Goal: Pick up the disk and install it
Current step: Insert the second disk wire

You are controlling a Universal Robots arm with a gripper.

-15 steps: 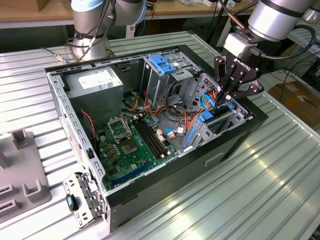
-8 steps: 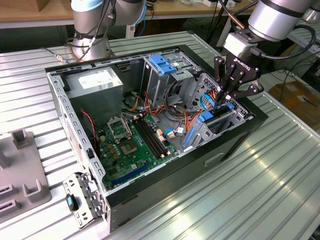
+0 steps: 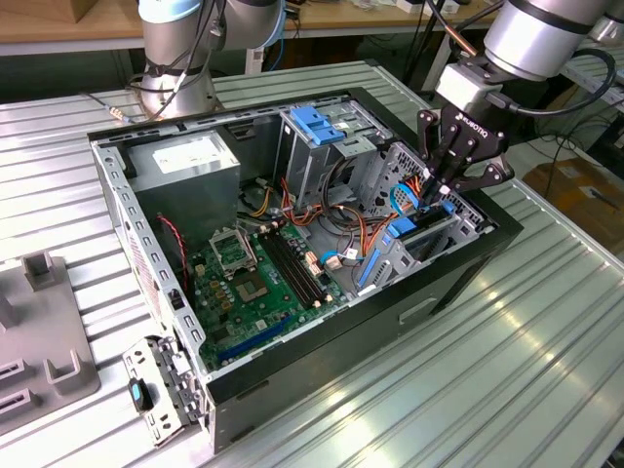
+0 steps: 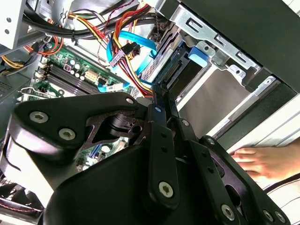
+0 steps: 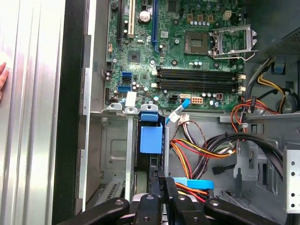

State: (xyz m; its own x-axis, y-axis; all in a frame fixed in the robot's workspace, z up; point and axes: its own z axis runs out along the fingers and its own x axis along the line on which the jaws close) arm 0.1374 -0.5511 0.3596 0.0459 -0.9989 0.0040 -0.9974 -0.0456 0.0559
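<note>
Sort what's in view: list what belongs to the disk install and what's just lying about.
Job in hand:
disk, standing in the drive cage
gripper, right at the disk

Lying about:
motherboard
power supply
cables
grey fixtures
a person's hand

No legible print, labels, numbers or signs anywhere except 'ROBOTIQ' on the gripper

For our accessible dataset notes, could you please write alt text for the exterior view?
A black robot gripper reaches down into the drive bay at the exterior view's right of an open black desktop computer case, at a blue-framed silver-grey metal disk. The green motherboard lies exposed inside, on a ribbed metal table.
</note>
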